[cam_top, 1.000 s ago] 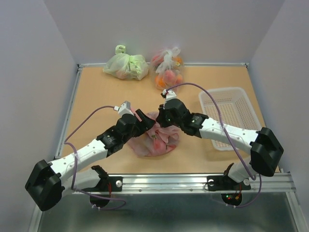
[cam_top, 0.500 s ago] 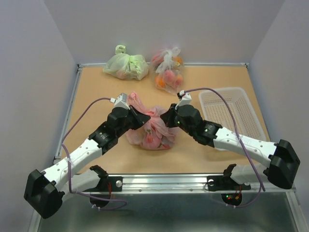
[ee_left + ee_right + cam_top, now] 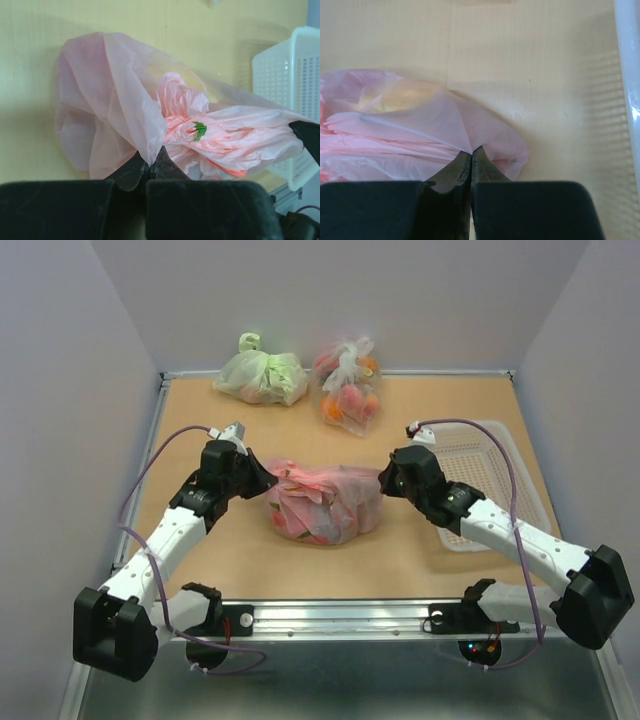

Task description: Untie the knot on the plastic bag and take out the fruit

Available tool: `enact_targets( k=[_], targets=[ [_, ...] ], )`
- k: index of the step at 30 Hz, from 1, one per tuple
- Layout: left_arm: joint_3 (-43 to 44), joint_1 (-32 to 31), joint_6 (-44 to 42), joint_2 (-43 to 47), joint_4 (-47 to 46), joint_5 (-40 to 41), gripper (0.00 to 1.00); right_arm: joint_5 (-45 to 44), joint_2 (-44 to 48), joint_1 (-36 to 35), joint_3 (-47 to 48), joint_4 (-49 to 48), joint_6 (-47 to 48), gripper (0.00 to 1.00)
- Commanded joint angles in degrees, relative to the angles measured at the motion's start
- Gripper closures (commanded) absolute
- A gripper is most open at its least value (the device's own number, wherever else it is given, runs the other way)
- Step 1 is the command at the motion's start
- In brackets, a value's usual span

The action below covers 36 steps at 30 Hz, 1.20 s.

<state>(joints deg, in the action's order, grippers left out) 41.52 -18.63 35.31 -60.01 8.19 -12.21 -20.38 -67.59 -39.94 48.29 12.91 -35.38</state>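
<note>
The pink plastic bag [image 3: 322,502] lies on the table's middle, stretched wide between my two grippers. My left gripper [image 3: 268,480] is shut on a fold of film at the bag's left end [image 3: 150,159]. At the opposite end my right gripper [image 3: 383,480] pinches the film shut [image 3: 471,151]. The knot [image 3: 182,100] shows as a crumpled pink bunch on top of the bag, just above a green and red print. Of the fruit, reddish shapes [image 3: 300,518] and a yellow patch [image 3: 395,100] show through the film; it all stays inside.
A pale green bag [image 3: 262,375] and a clear bag of orange-red fruit [image 3: 348,385] rest against the back edge. A white basket [image 3: 490,470] stands at the right, right behind my right arm. Walls close in the table on three sides.
Both arms have swung apart from above the bag. The left gripper has shut on the film, and the bag has been pulled from a heap into a wide, low shape.
</note>
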Motion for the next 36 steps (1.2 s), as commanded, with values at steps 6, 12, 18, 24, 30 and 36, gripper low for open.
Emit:
enact_targets(
  k=[6, 12, 18, 24, 30, 36],
  targets=[
    [7.96, 6.68, -9.99, 1.83, 9.83, 17.13, 1.00, -8.47, 1.32, 1.45, 6.01, 13.81, 5.73, 0.84],
    [8.84, 5.54, -12.63, 2.00, 6.23, 4.04, 1.00, 5.95, -4.47, -5.22, 22.96, 14.08, 24.64, 0.15],
    [9.54, 4.66, -13.42, 3.67, 5.88, 2.28, 1.00, 16.94, -17.45, -11.73, 36.76, 13.99, 32.21, 0.11],
    [10.78, 4.57, -13.51, 4.28, 7.19, 2.54, 1.00, 19.86, -28.28, -15.34, 43.55, 13.90, 36.95, 0.14],
    [10.78, 4.57, -13.25, 4.90, 7.81, 5.34, 1.00, 11.69, -32.43, -15.60, 43.29, 12.85, 38.63, 0.49],
    [10.08, 7.29, -10.44, 3.59, 7.38, 14.84, 1.00, -0.70, -23.06, -15.43, 35.39, 11.97, 36.96, 0.99]
  ],
)
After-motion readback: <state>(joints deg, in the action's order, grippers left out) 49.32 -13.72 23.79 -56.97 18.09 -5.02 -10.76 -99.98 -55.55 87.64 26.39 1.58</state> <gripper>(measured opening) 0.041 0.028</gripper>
